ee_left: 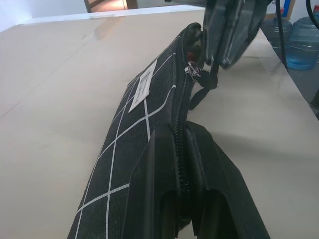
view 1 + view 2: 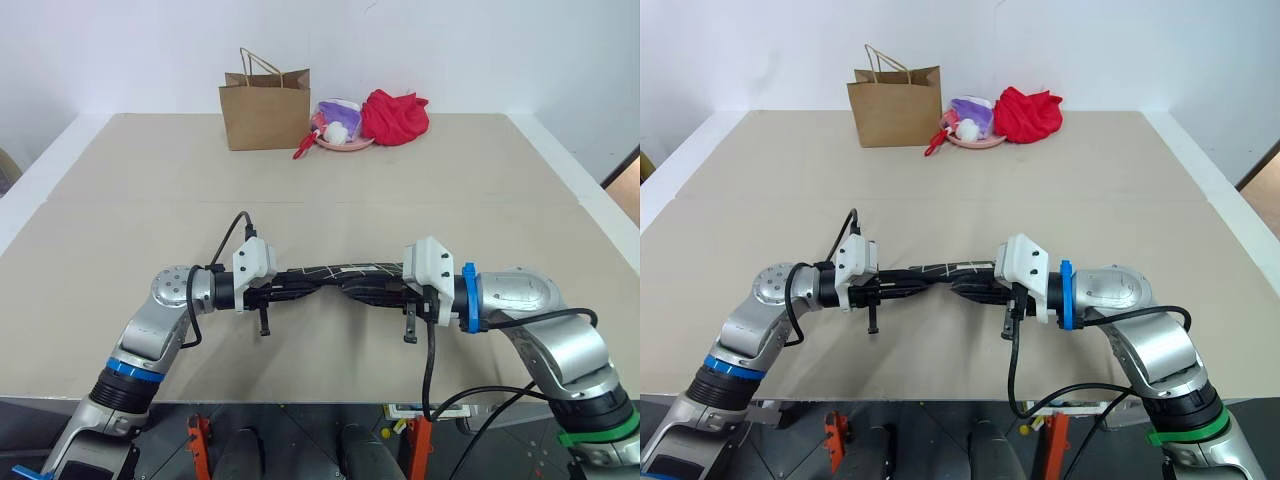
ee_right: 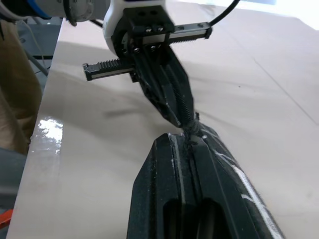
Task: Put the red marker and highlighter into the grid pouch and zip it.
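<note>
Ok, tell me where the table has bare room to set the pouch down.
Bare: the wide tabletop between the held grid pouch and the back row, and both side margins. Crowded: the far edge, where the brown paper bag, pink bowl and red cloth sit together.

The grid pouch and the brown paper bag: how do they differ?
The grid pouch is black with white lines; the paper bag is plain brown. The pouch is held above the table between the left gripper and right gripper; the bag stands upright at the far edge, untouched.
</note>
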